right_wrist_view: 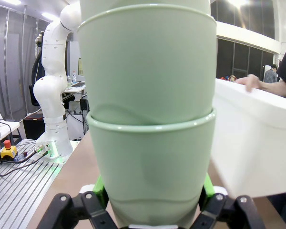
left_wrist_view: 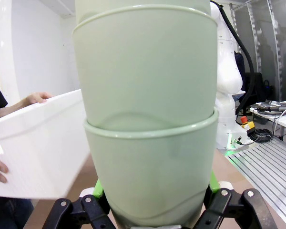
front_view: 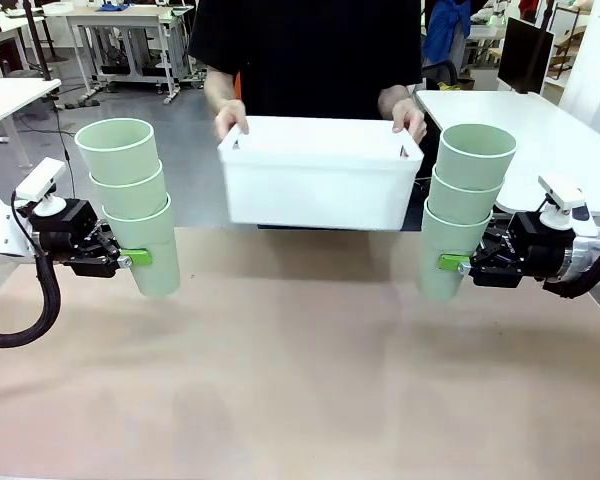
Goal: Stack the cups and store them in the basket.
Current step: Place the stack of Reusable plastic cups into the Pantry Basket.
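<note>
My left gripper (front_view: 140, 258) is shut on the bottom cup of a stack of three mint-green cups (front_view: 130, 200), held upright above the table at the left. In the left wrist view that stack (left_wrist_view: 148, 143) rises between the green pads. My right gripper (front_view: 448, 263) is shut on the lowest cup of a second stack of three cups (front_view: 462, 205) at the right, seen close up in the right wrist view (right_wrist_view: 150, 143). Between the two stacks a person holds the white basket (front_view: 320, 185) by its rim with both hands, above the table's far edge.
The tan table (front_view: 300, 380) lies below both stacks. The person's hands (front_view: 232, 118) grip the basket's far corners. The basket's wall (left_wrist_view: 33, 148) shows close beside the left stack, and its wall (right_wrist_view: 252, 148) close beside the right stack. White tables stand behind.
</note>
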Controlling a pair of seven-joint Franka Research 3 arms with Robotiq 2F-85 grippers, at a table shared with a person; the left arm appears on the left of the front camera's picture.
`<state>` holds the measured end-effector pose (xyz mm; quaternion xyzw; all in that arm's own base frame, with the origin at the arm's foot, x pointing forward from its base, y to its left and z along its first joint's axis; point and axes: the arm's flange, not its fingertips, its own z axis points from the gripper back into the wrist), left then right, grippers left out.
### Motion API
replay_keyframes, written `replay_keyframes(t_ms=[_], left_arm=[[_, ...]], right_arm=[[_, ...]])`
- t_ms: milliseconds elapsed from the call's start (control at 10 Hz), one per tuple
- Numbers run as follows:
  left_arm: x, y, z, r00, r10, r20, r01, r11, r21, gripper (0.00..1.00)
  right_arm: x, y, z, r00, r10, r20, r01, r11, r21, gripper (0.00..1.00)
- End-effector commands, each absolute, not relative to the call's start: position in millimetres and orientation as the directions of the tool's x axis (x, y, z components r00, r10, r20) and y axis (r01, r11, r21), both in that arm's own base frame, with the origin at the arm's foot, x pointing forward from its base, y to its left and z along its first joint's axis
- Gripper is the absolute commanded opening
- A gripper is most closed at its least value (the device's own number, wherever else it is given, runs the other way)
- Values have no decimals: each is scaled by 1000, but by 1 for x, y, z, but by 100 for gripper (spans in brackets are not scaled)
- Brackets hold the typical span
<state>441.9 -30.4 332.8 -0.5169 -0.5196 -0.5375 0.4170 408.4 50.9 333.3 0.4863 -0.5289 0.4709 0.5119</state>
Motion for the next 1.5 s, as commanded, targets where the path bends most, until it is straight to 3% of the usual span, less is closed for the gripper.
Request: replay_keyframes(t_ms=[0,1400], left_arm=[[442,-31,337,-130,97,987,984,-111,140,87],[442,-31,337,-130,97,987,984,-111,140,87]], right_arm=[[409,52,336,-15,-31,999,-997,83,-12,87],[409,52,336,-15,-31,999,-997,83,-12,87]])
